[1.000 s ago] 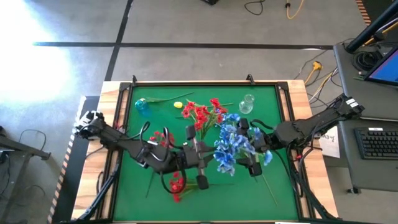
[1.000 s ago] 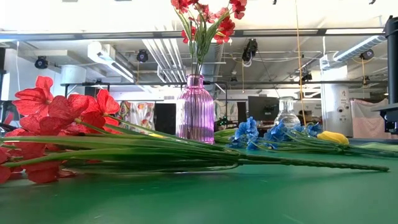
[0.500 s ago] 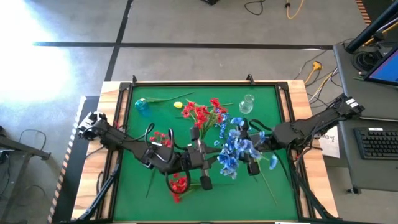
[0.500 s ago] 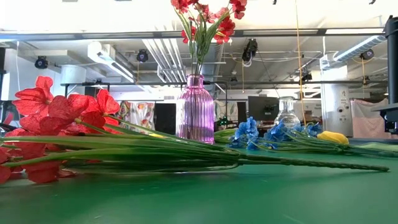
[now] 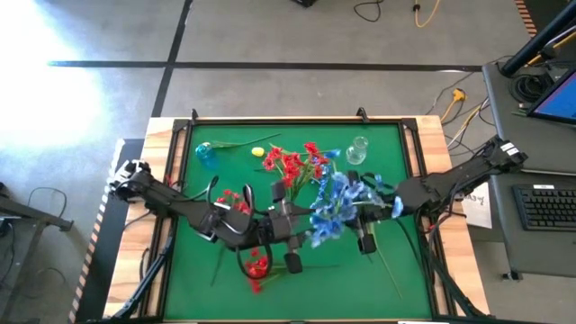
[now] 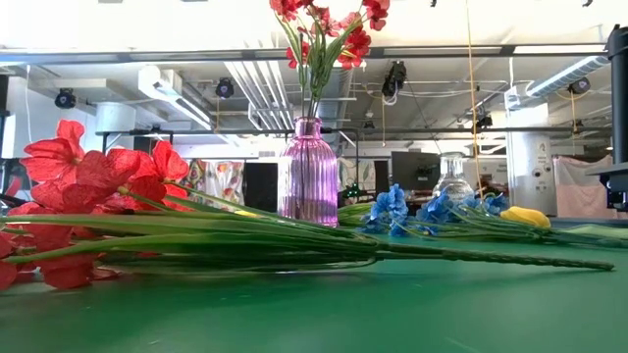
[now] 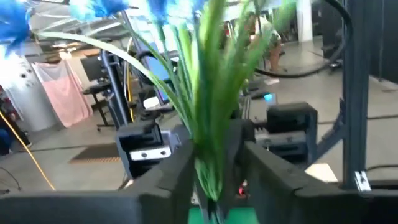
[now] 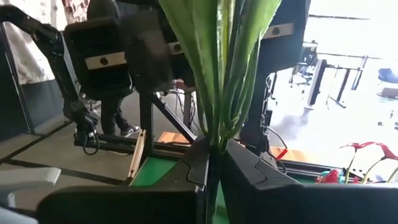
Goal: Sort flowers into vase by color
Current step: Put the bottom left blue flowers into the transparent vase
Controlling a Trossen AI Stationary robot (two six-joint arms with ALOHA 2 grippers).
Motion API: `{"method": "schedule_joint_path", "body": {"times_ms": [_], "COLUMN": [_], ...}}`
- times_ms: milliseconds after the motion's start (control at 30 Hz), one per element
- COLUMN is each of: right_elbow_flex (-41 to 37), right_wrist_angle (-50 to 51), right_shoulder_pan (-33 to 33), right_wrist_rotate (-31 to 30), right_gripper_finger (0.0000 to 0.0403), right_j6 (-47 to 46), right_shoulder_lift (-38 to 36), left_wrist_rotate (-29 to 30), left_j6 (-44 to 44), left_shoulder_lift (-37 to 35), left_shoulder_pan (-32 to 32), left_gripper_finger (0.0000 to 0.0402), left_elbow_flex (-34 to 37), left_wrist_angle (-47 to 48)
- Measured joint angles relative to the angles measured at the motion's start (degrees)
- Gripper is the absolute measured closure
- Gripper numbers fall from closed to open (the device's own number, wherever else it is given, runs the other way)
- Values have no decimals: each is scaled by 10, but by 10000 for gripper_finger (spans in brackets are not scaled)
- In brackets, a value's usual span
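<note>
We saw a purple vase [image 6: 308,169] of red flowers [image 5: 293,164] just behind the blue flowers [image 5: 335,202], which stood upright mid-table, blossoms up. The right gripper [image 8: 212,163] was clamped on their stems; the left gripper [image 7: 214,167] stood partly parted around them.

From down at surface level, red flowers [image 6: 83,172] lie across the green surface [image 6: 392,309], stems pointing right. Behind them a ribbed pink vase [image 6: 307,173] holds more red blooms [image 6: 329,25]. Blue flowers [image 6: 392,209] and a yellow bud [image 6: 525,217] lie farther back beside a clear vase [image 6: 453,181].
</note>
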State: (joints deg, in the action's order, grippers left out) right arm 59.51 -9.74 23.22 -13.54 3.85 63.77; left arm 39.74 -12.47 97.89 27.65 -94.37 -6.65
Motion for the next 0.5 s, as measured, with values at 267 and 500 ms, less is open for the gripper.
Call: {"method": "schedule_joint_path", "body": {"times_ms": [267,500], "right_elbow_flex": [0,-8], "right_wrist_angle": [7,36], "right_shoulder_pan": [0,-7], "right_wrist_rotate": [-64,-284], "right_gripper_finger": [385,385], "right_j6": [-14,9], "right_shoulder_lift": [-59,-121], "left_wrist_rotate": [1,3], "left_j6": [40,128], "left_shoulder_lift": [-67,-120], "left_shoulder_pan": [20,32], "left_gripper_finger": [189,178], "left_elbow_flex": [0,0], "left_wrist_angle": [134,280]}}
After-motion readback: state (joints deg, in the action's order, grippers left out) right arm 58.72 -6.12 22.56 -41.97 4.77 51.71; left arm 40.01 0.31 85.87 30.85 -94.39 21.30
